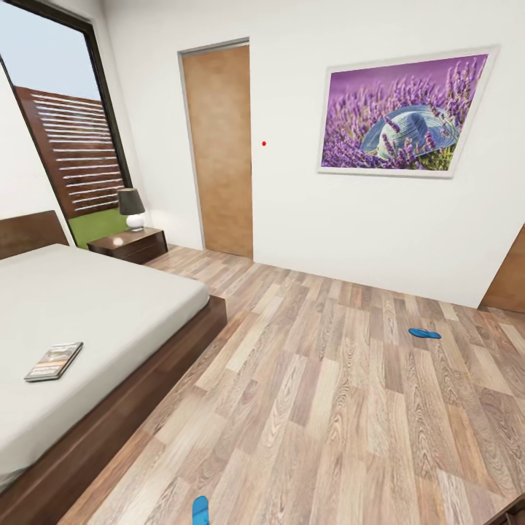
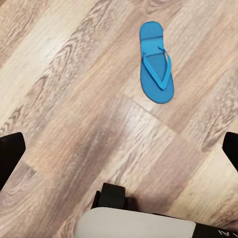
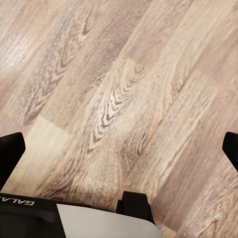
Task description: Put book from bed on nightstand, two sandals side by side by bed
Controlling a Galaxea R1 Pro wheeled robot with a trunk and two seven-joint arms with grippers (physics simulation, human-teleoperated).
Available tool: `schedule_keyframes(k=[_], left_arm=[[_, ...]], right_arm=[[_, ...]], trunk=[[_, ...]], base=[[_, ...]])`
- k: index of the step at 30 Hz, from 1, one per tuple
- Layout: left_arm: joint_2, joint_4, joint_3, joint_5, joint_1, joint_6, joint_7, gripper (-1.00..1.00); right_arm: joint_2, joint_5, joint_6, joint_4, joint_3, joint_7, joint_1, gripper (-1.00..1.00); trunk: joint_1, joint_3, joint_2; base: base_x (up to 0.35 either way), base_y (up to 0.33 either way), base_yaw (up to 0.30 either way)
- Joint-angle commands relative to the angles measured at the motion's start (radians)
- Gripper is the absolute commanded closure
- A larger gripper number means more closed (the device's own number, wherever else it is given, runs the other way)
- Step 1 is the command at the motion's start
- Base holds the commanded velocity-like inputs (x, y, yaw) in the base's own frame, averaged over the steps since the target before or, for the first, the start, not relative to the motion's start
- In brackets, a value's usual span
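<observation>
From the head camera I looked across a white-walled bedroom with a wood-plank floor (image 1: 328, 394). The large low bed with its dark brown frame and pale grey-white mattress (image 1: 95, 321) sat at my left, and the small thin paperback book with a dark cover and orange band (image 1: 54, 362) lay flat on the mattress near its floor-side edge. Beyond the bed's far corner stood the small square dark brown nightstand (image 1: 130, 244), carrying a table lamp with a dark shade and white base (image 1: 133, 208), just in front of the tall dark-framed window (image 1: 69, 138) that showed a slatted brown fence and grass. One bright blue flat sandal (image 1: 424, 334) lay on the open floor well to my right, far from the bed; the other bright blue sandal (image 1: 200, 510) lay close in, at the lower edge of the head view, on the open floor off the bed's near side. A plain wooden door (image 1: 219, 146) and a framed lavender picture (image 1: 401, 113) hung on the far wall. The left wrist camera showed that near sandal (image 2: 156, 63) strap-up on the planks, apart from the left gripper (image 2: 119, 153), whose dark fingers (image 2: 10, 153) stood spread wide with nothing between them. The right gripper (image 3: 119, 153) hung over bare planks, fingers (image 3: 10, 153) likewise spread and empty.
</observation>
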Motion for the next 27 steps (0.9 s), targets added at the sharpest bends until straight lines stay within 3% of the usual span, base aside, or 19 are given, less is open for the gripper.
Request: schedule_keyframes(k=[1,13,27], left_arm=[[0.000,0.001,0.000,0.003,-0.001,-0.003,0.001,-1.00],[-0.001,-0.002,0.002,0.005,0.009,-0.025,0.001,-1.00],[-0.002,-0.002,0.003,0.006,0.011,-0.029,0.001,-1.00]], right_arm=[[0.000,0.007,-0.003,0.001,0.000,0.000,-0.001,-1.00],[0.000,0.005,0.001,0.001,0.002,-0.008,0.002,-1.00],[0.001,0.006,0.002,0.002,0.002,-0.008,0.002,-1.00]], trunk=[[0.000,-0.001,0.000],[0.000,-0.001,0.000],[0.000,-0.007,0.000]], base=[[0.000,-0.032,0.000],[0.000,-0.134,0.006],[0.000,-0.038,0.113]])
